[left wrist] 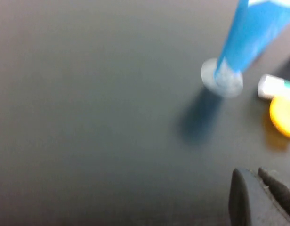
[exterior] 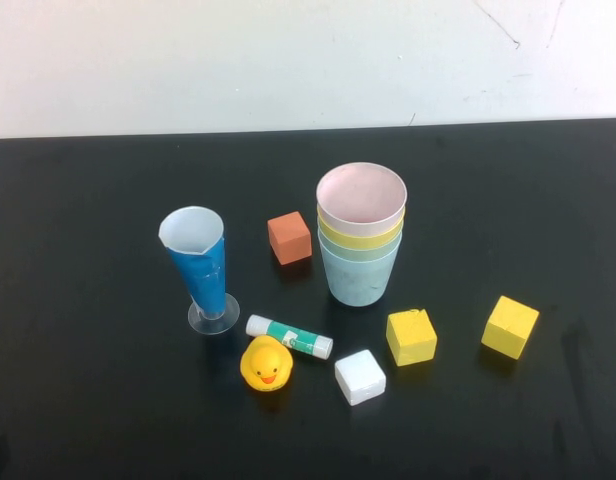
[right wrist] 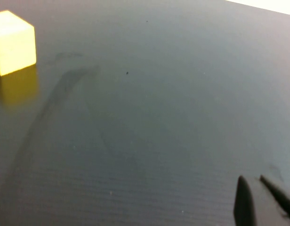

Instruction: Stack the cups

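The four cups stand nested in one upright stack at the table's middle in the high view. The pink cup [exterior: 361, 195] is on top, then the rim of the yellow cup [exterior: 360, 238], the rim of the green cup [exterior: 360, 253], and the light blue cup [exterior: 358, 281] at the bottom. Only the tip of my left gripper shows in the high view, at the bottom left edge. My left gripper [left wrist: 249, 173] is shut and empty over bare table to the left of the tall cone cup. My right gripper [right wrist: 252, 179] is shut and empty over bare table, away from the stack.
A tall blue cone cup [exterior: 200, 265] on a clear base stands left of the stack, also in the left wrist view [left wrist: 244, 42]. An orange-red cube [exterior: 289, 238], glue stick [exterior: 288, 336], yellow duck [exterior: 266, 363], white cube [exterior: 360, 377] and two yellow cubes [exterior: 411, 337] [exterior: 510, 327] lie around.
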`<state>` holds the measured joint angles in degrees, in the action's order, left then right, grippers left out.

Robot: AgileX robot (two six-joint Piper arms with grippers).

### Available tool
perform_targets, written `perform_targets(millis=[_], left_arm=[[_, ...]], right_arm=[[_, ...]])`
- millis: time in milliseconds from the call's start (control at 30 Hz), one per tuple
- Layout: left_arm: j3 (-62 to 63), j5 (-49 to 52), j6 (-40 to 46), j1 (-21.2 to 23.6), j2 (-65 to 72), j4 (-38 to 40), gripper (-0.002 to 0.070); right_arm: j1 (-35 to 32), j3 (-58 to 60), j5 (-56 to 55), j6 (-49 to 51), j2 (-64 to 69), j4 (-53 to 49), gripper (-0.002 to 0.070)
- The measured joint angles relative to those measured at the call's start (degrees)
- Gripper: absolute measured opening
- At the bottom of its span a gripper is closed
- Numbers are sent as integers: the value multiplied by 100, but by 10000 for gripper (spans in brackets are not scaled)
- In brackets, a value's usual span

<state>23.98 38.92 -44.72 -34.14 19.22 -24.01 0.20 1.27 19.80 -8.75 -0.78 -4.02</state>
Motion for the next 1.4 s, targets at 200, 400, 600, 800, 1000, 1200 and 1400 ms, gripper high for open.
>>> perform_targets(millis=[200, 400, 600, 800, 1000, 1200, 1400], left_arm=[[-416, -226, 462, 850, -249, 399, 0], [-1591, -1789, 1994, 2547, -986, 1493, 0], [-2243, -2241, 3917, 3667, -1915, 2594, -1], [-2506, -2278, 4524, 3951, -1974, 3337, -1], [-2506, -2131, 4747, 3631, -1997, 3500, -1], [-2506, -2118, 4818, 3495, -1997, 3520, -1], [-2506, -2109, 4830, 3495, -1997, 3533, -1]], right_arm=[[0, 0, 0, 0, 0, 0, -1], [0, 0, 0, 0, 0, 0, -1], [0, 0, 0, 0, 0, 0, -1], [0, 0, 0, 0, 0, 0, -1], [0, 0, 0, 0, 0, 0, -1], [0, 0, 0, 0, 0, 0, -1], [0, 0, 0, 0, 0, 0, -1]])
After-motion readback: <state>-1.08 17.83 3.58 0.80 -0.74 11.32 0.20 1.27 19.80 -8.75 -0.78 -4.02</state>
